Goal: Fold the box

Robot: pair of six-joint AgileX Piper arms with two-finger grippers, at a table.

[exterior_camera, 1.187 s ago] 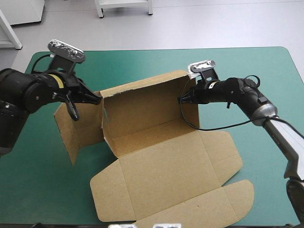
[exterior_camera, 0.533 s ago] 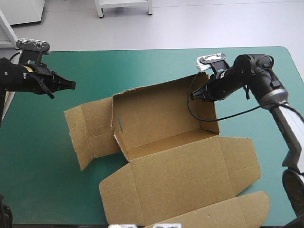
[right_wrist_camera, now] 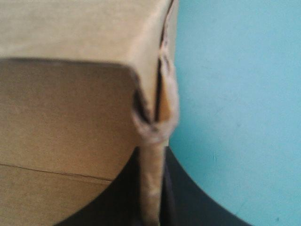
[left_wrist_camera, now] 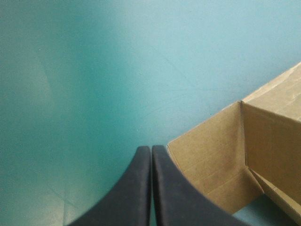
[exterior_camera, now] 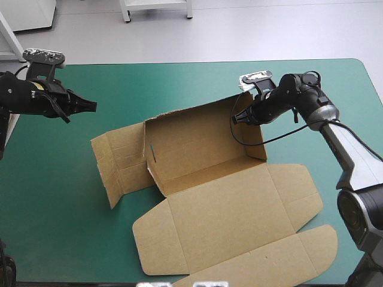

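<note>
Teal-green table (exterior_camera: 54,197): right claw (exterior_camera: 234,119) grips box (exterior_camera: 203,146) at raised far-right corner.

A pale grey floor (exterior_camera: 269,30) runs across the top of the frame. White furniture legs (exterior_camera: 126,12) stand at the top middle. The white shape at the upper left may be a cupboard (exterior_camera: 27,12). The table (exterior_camera: 48,227) below is teal-green.

light: bright, even, from overhead | shadows: soft, faint, at the foot of the box (exterior_camera: 203,149) walls | glare: pale sheen across teal-green cover (left_wrist_camera: 141,56), left wrist view | right wrist view: box inner face shaded
</note>
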